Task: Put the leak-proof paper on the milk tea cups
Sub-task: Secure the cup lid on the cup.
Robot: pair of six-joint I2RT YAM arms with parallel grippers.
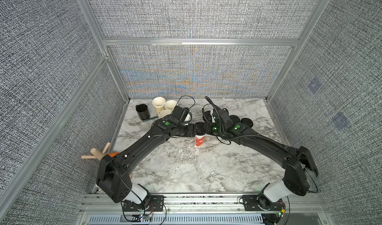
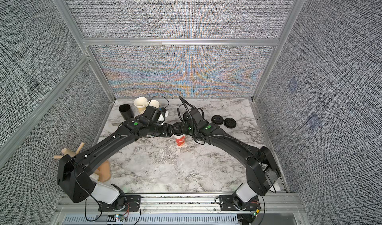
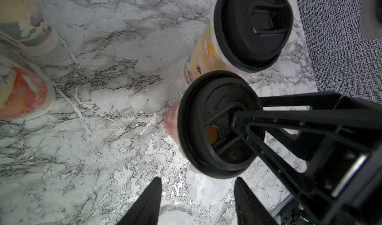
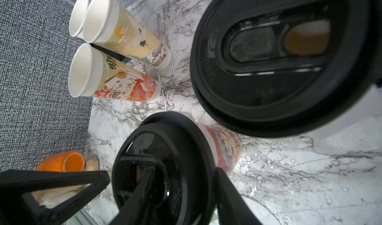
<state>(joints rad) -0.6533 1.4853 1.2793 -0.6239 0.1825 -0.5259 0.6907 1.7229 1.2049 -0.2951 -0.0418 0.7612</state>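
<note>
Black-lidded cups (image 3: 172, 122) (image 3: 199, 54), two; open cups (image 4: 132, 37) (image 4: 128, 85) (image 4: 77, 15), three; left hand (image 3: 197, 178) wide; right hand (image 4: 182, 172) astride one lid (image 4: 161, 122), grip unclear.

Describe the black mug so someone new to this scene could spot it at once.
Go to the far left corner of the marble table, by the back wall. Just left of three open paper cups stands the black mug. It alone is all black with a side handle; its neighbours are white-rimmed with colourful prints.
</note>
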